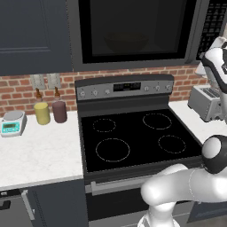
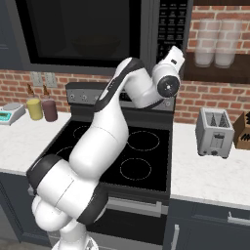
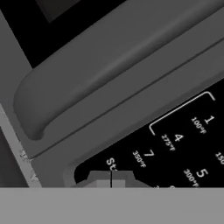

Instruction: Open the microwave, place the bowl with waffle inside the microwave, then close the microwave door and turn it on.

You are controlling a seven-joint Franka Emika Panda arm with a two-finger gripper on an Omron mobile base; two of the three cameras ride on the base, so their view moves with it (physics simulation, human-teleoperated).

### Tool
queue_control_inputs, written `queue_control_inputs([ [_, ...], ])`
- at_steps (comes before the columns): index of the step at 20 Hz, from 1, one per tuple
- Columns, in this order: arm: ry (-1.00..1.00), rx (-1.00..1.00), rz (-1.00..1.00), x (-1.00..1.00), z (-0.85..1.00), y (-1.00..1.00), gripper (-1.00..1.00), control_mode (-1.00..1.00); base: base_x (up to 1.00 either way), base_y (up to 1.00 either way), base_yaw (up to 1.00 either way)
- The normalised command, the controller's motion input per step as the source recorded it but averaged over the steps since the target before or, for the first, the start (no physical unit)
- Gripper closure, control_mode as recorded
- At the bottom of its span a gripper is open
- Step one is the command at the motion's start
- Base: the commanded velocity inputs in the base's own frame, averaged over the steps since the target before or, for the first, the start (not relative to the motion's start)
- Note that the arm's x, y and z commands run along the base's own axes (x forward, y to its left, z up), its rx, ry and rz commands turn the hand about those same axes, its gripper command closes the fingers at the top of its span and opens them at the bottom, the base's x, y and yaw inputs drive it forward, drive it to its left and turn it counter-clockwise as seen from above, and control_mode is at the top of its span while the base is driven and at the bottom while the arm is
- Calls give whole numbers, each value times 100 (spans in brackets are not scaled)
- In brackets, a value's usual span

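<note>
**Closed end effector at the microwave keypad**

Up close, the end effector [image 3: 111, 178] has its two tips pressed together, holding nothing, right at the button panel [image 3: 183, 144] beside a key whose label begins "St". Just next to it runs the curved bar handle [image 3: 109, 70] of the microwave door [image 1: 133, 31], which is shut. Behind the dark glass of the microwave [image 2: 93, 34] the bowl [image 1: 125, 42] shows faintly; the waffle cannot be made out. Below lies the stove [image 1: 133, 137], with a toaster [image 2: 215, 132] on the tabletop [image 2: 210, 176].
</note>
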Motion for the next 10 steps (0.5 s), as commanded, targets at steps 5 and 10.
queue_control_inputs([
  [5, 0, -3, 0, 48, 0, 0, 100, -100, 0, 0, 0],
  [10, 0, -3, 0, 59, 0, 0, 100, -100, 0, 0, 0],
])
